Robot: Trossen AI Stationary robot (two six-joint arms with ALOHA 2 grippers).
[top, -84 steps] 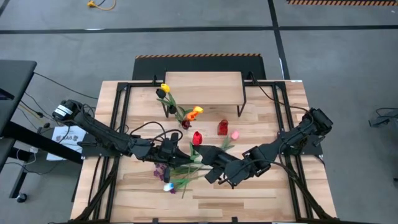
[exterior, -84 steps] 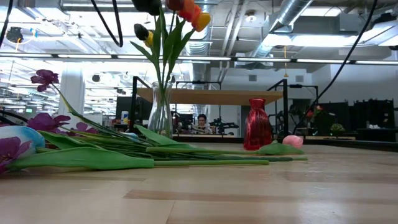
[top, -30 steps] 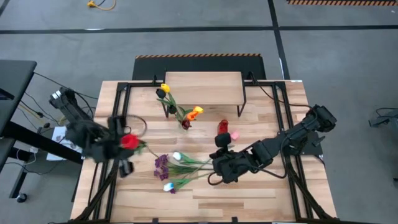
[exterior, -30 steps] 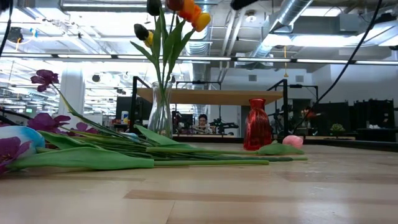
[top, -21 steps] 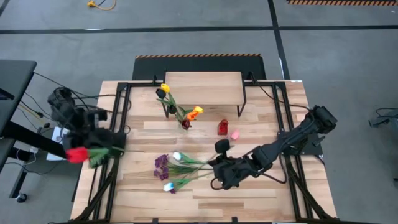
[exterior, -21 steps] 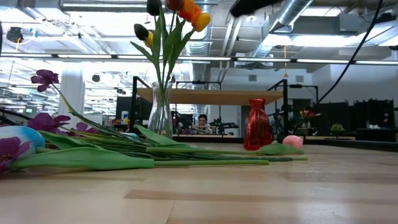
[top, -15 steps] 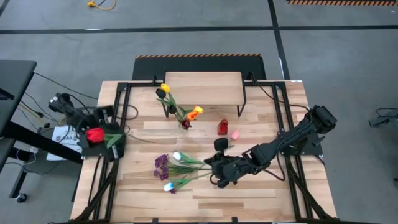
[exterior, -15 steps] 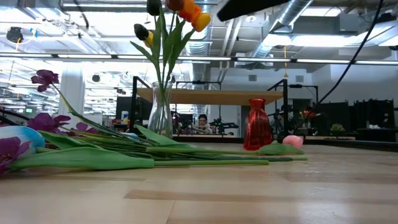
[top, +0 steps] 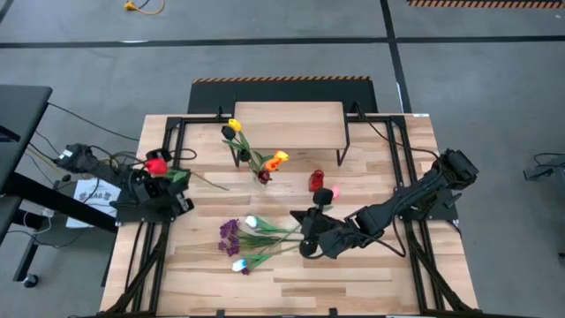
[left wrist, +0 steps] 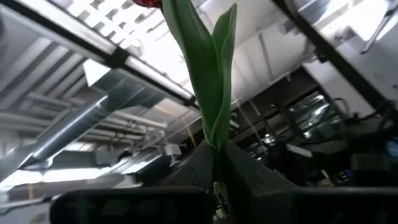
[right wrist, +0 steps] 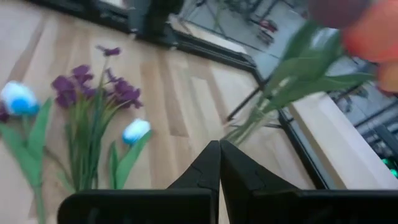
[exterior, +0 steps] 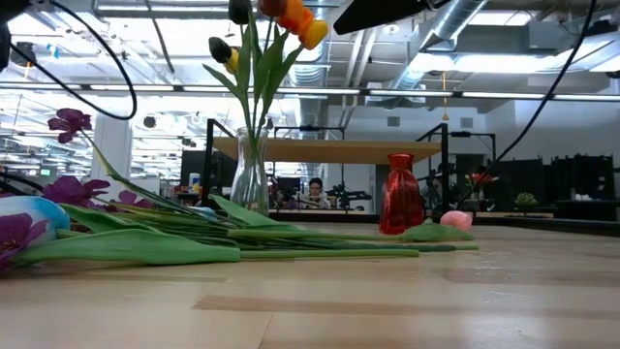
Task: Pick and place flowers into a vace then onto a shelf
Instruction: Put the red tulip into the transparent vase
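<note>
Holding red tulip [top: 157,165] upright, left gripper [top: 173,196] clamped on stem

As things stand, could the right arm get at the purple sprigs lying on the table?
Probably yes: the right hand, shut and empty, hovers right beside the purple sprigs, with only loose tulip stems between; it must open first.

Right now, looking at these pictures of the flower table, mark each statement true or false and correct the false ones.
1. The left gripper holds a red tulip. True.
2. The right gripper is wide open. False: its fingers are shut, with nothing between them.
3. The glass vase already holds flowers. True.
4. The shelf has the red vase on top. False: it stands on the table in front of the shelf.
</note>
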